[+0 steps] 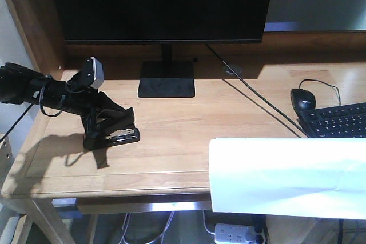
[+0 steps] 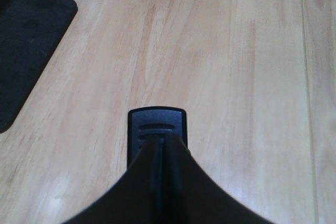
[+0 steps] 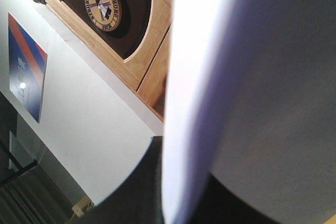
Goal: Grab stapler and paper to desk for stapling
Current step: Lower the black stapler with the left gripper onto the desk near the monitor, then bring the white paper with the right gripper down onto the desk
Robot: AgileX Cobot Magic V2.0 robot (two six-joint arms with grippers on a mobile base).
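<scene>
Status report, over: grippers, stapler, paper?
Left gripper shut on stapler, low over the desk, left side. Right gripper shut on paper, held aloft, front right. Keyboard, mouse crowd the right.

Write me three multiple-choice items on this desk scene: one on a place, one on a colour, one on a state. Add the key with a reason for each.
1. Over which part of the desk is the stapler? A the left part; B the right part; C the centre front.
2. What colour is the paper? A yellow; B white; C blue.
3. The left gripper is: A open, clear of everything; B out of view; C shut on the stapler.
Key: 1 A, it shows left of the monitor's stand. 2 B, the sheet is plain white. 3 C, its jaws close on the stapler in the left wrist view.
</scene>
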